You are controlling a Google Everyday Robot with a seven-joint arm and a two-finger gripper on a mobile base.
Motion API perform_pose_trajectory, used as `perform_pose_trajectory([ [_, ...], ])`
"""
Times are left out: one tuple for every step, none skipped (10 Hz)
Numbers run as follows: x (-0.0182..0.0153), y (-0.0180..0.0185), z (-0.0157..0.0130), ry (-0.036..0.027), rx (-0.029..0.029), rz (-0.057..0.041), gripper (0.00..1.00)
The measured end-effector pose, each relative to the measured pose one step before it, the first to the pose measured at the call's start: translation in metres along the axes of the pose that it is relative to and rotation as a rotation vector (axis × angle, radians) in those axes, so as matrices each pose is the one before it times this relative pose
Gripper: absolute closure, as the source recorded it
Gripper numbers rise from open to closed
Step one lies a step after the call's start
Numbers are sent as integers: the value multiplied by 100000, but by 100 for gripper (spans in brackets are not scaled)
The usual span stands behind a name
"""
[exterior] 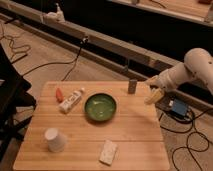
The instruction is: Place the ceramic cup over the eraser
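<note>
The small white ceramic cup (55, 139) stands on the wooden table (135, 132) at its front left. The dark grey eraser (132, 86) stands upright near the table's back right edge. My gripper (154, 95) is at the end of the white arm (192, 70), which comes in from the right. It hangs at the table's right edge, just right of the eraser and far from the cup. It holds nothing.
A green bowl (100, 107) sits mid-table. A white labelled tube (72, 100) and a small orange item (59, 93) lie at the back left. A flat white speckled block (108, 152) lies at the front. A blue box (179, 108) and cables lie on the floor at the right.
</note>
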Motion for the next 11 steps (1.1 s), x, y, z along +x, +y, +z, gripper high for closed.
perform_pose_trajectory([
  [723, 1899, 844, 4894, 1065, -7349, 20],
  [422, 1345, 472, 3320, 535, -4896, 20],
  [347, 1259, 373, 2981, 262, -4375, 20],
  [117, 909, 319, 2148, 155, -3450, 20],
  [47, 547, 251, 1184, -45, -2001, 20],
  [4, 4, -10, 71, 99, -118, 20],
  [-24, -165, 2, -107, 108, 67, 20],
  [-253, -73, 243, -993, -718, 789, 20],
  [-1352, 46, 733, -2154, -1838, -797, 20],
  [-1563, 371, 886, -1914, -2493, -2145, 20],
  [-1428, 260, 762, -1587, -1899, -2170, 20],
])
